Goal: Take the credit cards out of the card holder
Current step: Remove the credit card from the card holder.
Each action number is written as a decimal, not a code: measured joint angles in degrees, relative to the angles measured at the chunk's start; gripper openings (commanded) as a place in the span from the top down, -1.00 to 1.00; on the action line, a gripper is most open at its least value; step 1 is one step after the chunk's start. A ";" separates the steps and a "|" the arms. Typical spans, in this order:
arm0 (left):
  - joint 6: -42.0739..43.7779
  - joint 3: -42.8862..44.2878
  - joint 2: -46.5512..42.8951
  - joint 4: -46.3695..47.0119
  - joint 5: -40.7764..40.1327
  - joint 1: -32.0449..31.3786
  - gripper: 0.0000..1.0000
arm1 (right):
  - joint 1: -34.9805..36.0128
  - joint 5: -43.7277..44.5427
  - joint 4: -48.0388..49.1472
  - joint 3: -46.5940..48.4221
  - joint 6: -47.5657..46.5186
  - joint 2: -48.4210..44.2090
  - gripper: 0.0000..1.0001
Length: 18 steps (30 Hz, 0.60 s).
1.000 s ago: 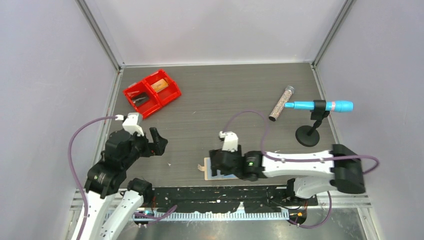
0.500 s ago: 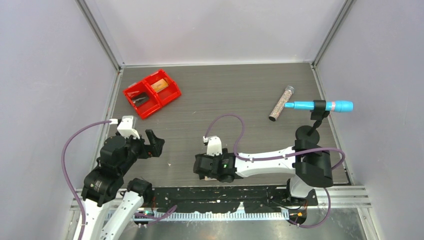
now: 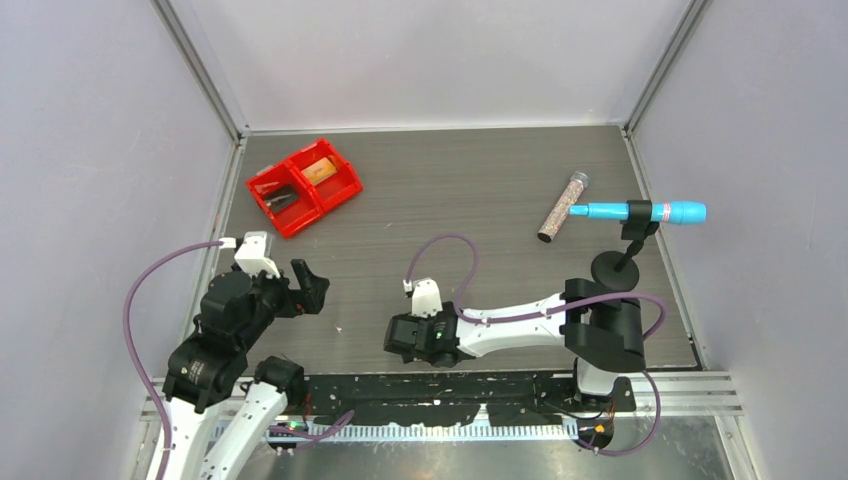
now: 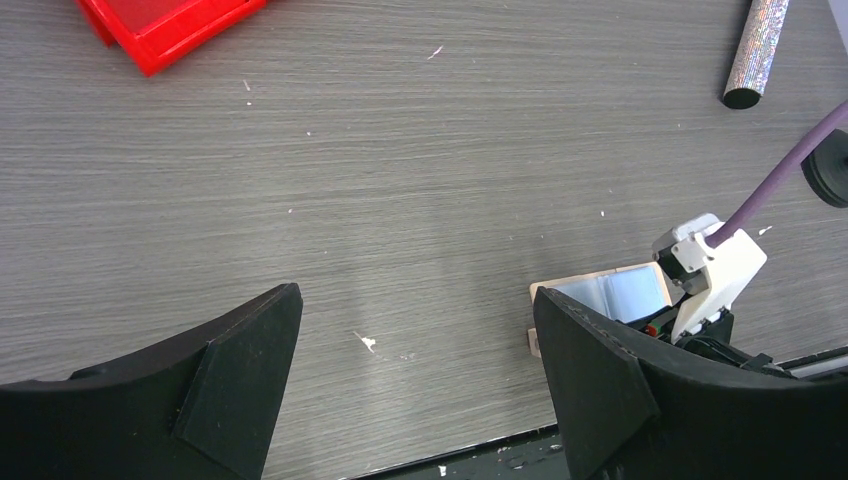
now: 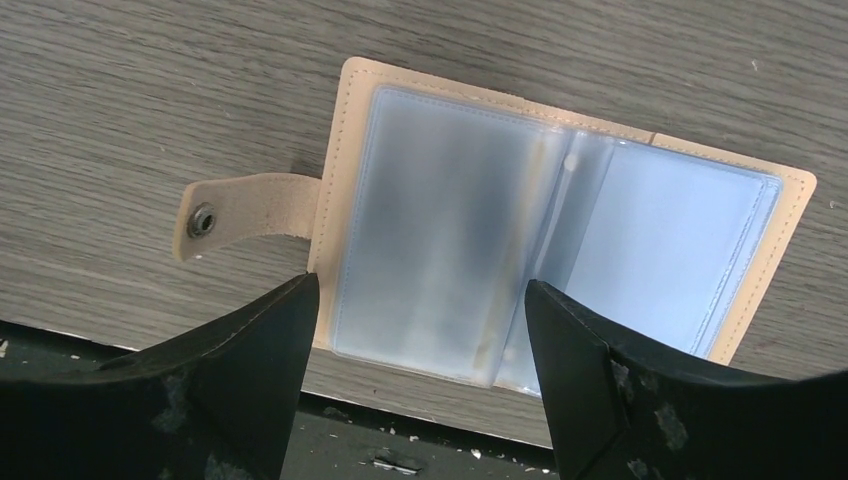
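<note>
The card holder [image 5: 560, 240] lies spread open on the table by the front edge. Its tan rim, snap tab [image 5: 245, 212] and blue-grey clear sleeves face up. A greyish shade shows through the left sleeve; no credit card shows clearly outside it. My right gripper [image 5: 420, 345] is open and hovers just above the holder's left half, its fingers either side of it. In the top view the right gripper [image 3: 410, 340] hides the holder. The holder's corner also shows in the left wrist view [image 4: 610, 295]. My left gripper [image 3: 305, 285] is open and empty, off to the left.
A red two-compartment bin [image 3: 305, 187] stands at the back left. A glittery tube [image 3: 563, 207] lies at the right, next to a blue tool [image 3: 640, 212] on a black stand [image 3: 615, 270]. The table's front edge [image 5: 420, 400] is just in front of the holder.
My right arm has come down and its gripper now covers the holder in the top view. My left arm drew back slightly to the left, then stayed still.
</note>
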 measured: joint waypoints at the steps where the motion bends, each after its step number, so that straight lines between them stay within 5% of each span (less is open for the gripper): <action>1: 0.00 0.00 0.00 0.00 0.00 0.00 -0.79 | 0.00 0.00 0.00 0.02 0.00 0.20 -0.62; 18: 0.00 0.00 0.00 0.02 0.02 0.00 -0.79 | -0.37 -0.39 1.31 0.02 0.42 0.83 -0.02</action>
